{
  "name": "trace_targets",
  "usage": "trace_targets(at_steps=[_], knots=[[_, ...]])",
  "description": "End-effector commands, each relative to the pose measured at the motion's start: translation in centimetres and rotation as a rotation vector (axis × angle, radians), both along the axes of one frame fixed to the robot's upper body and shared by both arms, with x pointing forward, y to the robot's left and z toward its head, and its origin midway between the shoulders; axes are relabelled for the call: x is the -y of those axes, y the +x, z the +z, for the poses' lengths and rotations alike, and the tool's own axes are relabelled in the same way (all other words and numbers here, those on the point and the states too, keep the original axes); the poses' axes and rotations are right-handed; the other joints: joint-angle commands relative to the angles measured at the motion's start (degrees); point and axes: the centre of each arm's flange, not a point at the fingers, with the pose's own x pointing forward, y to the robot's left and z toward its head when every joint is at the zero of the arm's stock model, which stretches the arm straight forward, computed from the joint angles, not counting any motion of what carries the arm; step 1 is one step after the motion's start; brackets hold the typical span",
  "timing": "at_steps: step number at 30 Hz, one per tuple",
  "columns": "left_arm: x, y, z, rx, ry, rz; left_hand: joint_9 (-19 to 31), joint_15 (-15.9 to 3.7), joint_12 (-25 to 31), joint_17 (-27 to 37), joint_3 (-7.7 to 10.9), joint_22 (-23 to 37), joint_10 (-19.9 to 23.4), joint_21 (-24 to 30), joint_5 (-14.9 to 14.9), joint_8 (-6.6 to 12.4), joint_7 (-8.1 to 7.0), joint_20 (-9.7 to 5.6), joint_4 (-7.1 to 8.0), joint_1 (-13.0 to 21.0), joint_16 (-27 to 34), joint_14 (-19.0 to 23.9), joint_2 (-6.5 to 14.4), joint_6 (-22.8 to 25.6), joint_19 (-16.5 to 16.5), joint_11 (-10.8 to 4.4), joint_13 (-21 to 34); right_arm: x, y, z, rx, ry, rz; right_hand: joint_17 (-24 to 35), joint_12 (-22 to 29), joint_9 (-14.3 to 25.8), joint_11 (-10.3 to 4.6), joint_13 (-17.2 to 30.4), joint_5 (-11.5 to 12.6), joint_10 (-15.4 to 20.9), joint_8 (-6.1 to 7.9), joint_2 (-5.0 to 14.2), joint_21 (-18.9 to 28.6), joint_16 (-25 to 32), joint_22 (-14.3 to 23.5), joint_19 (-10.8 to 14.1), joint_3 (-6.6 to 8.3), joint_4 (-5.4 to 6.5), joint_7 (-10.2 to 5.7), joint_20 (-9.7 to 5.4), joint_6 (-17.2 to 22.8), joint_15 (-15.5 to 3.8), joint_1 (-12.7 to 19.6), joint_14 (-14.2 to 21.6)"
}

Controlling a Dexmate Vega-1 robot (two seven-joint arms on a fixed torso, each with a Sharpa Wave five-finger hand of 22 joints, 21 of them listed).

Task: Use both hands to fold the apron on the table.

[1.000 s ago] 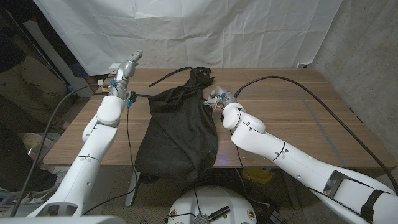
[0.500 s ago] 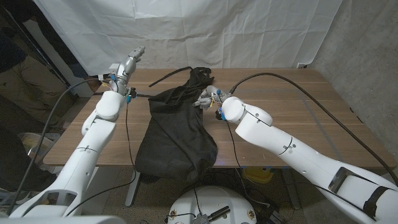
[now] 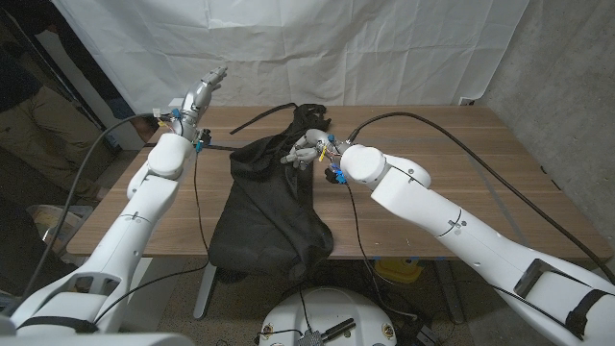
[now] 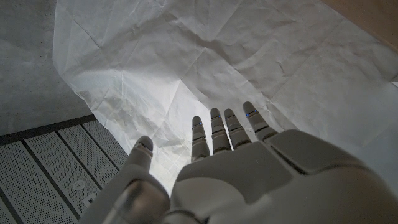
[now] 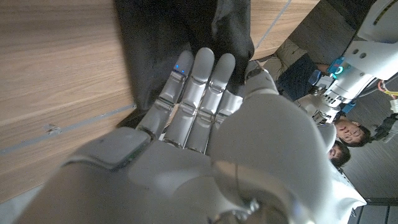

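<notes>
A black apron (image 3: 274, 207) lies lengthwise on the wooden table (image 3: 432, 163), its lower part hanging over the front edge. One strap (image 3: 258, 118) trails off toward the back left. My right hand (image 3: 306, 151) is over the apron's upper part with its fingers stretched out toward the left. In the right wrist view this hand (image 5: 199, 112) reaches straight over the dark cloth (image 5: 168, 43) and grips it. My left hand (image 3: 205, 88) is lifted above the table's back left corner, away from the apron. Its fingers (image 4: 214, 134) are spread and empty, pointing at the white sheet.
A white sheet (image 3: 336, 48) hangs behind the table, and a concrete wall (image 3: 567, 77) stands on the right. A black cable (image 3: 452, 130) arcs over the table's right half. A person (image 3: 29, 115) stands at the far left; people (image 5: 341, 146) also appear in the right wrist view.
My right hand has swung left from the apron's right edge onto its upper part. The left hand has risen slightly and drawn back.
</notes>
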Motion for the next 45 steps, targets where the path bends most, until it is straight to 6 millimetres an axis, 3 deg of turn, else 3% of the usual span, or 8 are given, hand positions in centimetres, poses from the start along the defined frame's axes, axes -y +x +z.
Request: trace_targets(at_steps=[1, 22, 37, 45], knots=[[-0.4, 0.9, 1.2, 0.021, 0.019, -0.021, 0.0, -0.12, 0.3, 0.1, 0.08, 0.1, -0.2, -0.2, 0.3, -0.01, -0.12, 0.22, 0.18, -0.1, 0.2, -0.1, 0.2, -0.2, -0.2, -0.12, 0.1, -1.3, -0.4, -0.1, -0.046, 0.036, 0.158, 0.3, 0.3, 0.2, 0.33, 0.0, -0.3, 0.0, 0.24, 0.16, 0.3, -0.3, 0.1, -0.3, -0.12, -0.03, 0.11, -0.10, -0.1, -4.73, 0.6, 0.2], [-0.1, 1.8, 2.7, 0.055, 0.047, -0.060, 0.0, -0.06, 0.4, 0.1, -0.04, 0.1, -0.1, -0.3, 0.4, 0.03, -0.13, 0.26, 0.27, 0.0, 0.3, -0.2, 0.2, -0.2, -0.2, -0.12, 0.1, -4.8, -0.7, -0.9, -0.081, 0.036, 0.390, 0.1, 0.2, 0.3, 0.62, 0.0, -1.1, -0.8, 0.34, 0.77, 0.8, -0.6, -0.1, -1.5, -0.65, 0.33, 0.30, -0.62, -0.6, -4.58, 1.0, -0.5], [-0.3, 2.1, 2.9, 0.073, 0.043, -0.078, 0.0, -0.14, 0.4, 0.1, -0.14, 0.1, -0.2, -0.4, 0.4, 0.05, -0.11, 0.21, 0.32, 0.0, 0.3, -0.2, 0.2, -0.3, -0.2, -0.05, 0.1, -7.7, -1.7, 0.2, -0.014, 0.019, 0.487, -0.4, 0.3, 0.3, 0.78, -0.4, -1.6, -0.7, 0.53, 0.93, 1.4, -1.2, -0.2, -1.9, -0.86, 0.41, 0.42, -0.72, -0.6, -4.64, 1.3, -0.4], [-0.4, 2.0, 3.0, 0.083, 0.044, -0.079, 0.0, -0.08, 0.4, 0.0, -0.19, 0.1, -0.1, -0.5, 0.4, 0.05, -0.16, 0.21, 0.35, 0.1, 0.3, -0.2, 0.2, -0.3, -0.1, -0.04, 0.1, -9.2, -0.9, -0.5, -0.067, 0.028, 0.546, -1.7, -0.1, 0.4, 0.68, -1.2, -1.8, -1.0, 0.51, 0.96, 1.6, -2.8, -0.4, -2.2, -0.84, 0.61, 0.26, -0.81, -1.0, -4.60, 1.1, -0.1]])
